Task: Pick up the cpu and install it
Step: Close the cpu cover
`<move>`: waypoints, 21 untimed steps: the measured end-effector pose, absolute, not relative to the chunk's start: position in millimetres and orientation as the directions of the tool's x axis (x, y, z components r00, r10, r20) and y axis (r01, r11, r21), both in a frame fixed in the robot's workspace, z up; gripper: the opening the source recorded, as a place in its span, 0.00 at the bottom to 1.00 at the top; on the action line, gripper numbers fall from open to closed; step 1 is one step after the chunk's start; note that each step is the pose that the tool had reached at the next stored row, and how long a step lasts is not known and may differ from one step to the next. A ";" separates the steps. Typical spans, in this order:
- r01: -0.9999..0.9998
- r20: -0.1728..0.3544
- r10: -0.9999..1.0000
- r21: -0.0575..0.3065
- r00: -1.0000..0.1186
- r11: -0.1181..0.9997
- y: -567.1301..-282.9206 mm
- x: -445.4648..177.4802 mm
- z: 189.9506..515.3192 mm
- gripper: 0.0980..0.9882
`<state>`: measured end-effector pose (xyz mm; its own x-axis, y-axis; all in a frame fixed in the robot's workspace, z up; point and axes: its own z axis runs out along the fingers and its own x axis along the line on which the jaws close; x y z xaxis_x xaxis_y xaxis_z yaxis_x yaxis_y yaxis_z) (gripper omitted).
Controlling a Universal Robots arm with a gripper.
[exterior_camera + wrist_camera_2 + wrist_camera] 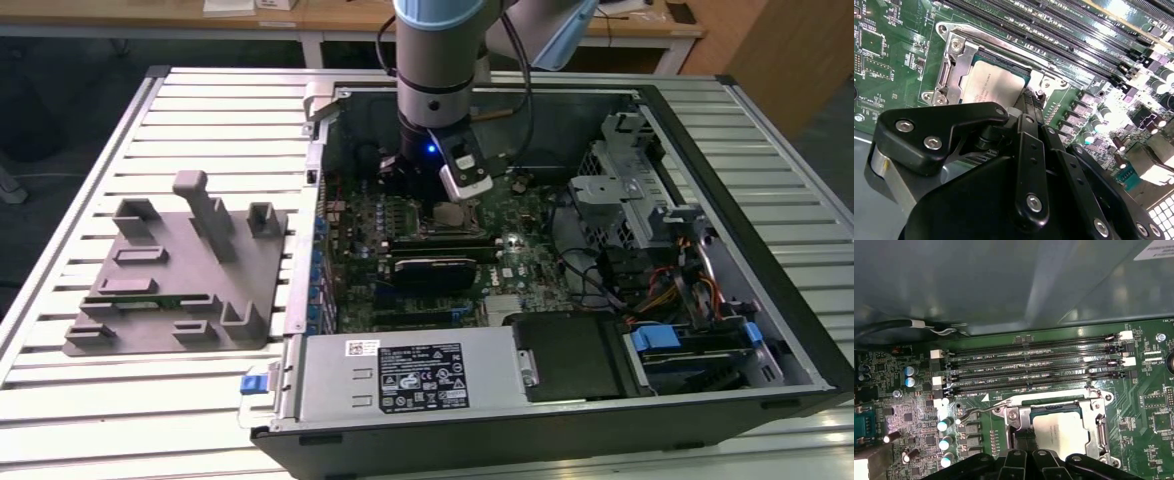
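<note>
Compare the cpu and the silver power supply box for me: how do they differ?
The cpu is a small, flat square; the power supply box is a far larger rectangular block. The cpu lies in the socket frame on the motherboard; the power supply box sits at the edge of the case. The box carries big labels; the cpu's top looks nearly plain. Both are silver metal.

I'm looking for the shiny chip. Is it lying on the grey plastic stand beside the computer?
No, the cpu sits in the metal socket frame on the green motherboard.
</note>
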<state>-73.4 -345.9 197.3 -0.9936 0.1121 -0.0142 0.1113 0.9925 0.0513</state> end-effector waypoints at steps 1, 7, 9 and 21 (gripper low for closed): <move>0.111 -0.014 0.112 0.051 -0.994 0.992 -345.9 -73.4 197.2 0.01; 0.111 -0.014 0.112 0.051 -0.994 0.992 -345.8 -75.4 197.1 0.01; 0.111 -0.014 0.112 0.051 -0.994 0.992 -345.9 -75.6 197.2 0.01; 0.111 -0.016 0.112 0.052 -0.994 0.992 -345.9 -75.6 219.2 0.01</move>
<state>-75.6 -345.9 219.2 -0.9936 0.1122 -0.0161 0.1112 0.9925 0.0516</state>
